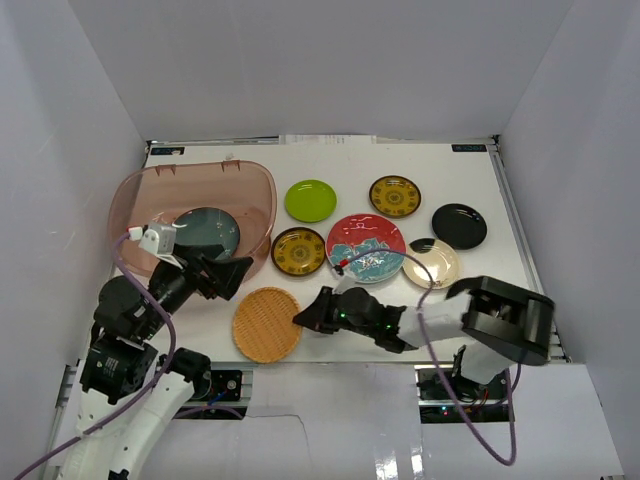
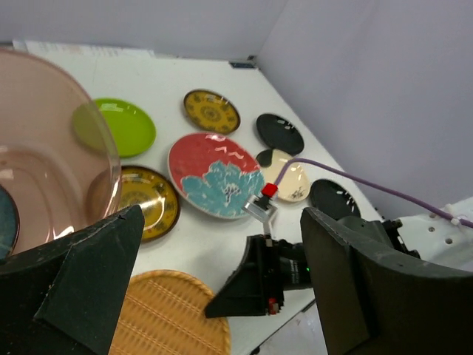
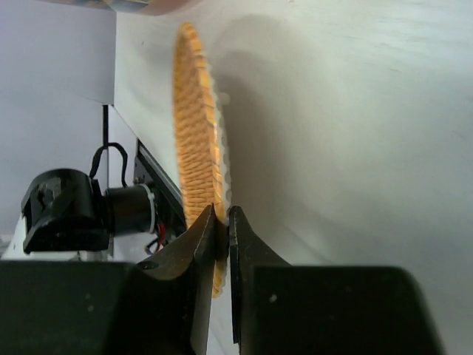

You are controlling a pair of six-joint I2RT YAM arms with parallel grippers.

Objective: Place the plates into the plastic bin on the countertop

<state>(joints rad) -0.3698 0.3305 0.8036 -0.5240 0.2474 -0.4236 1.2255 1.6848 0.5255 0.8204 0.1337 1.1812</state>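
Now the right gripper (image 3: 222,214) is clenched edge-on over the rim of the woven plate (image 3: 196,133), likely because a flat dish offers only that lip. It is just before the bin (image 1: 250,190). The left gripper (image 1: 225,272) hangs released, wide and empty.

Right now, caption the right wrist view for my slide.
Right gripper pinching the rim of the woven plate above the white countertop.
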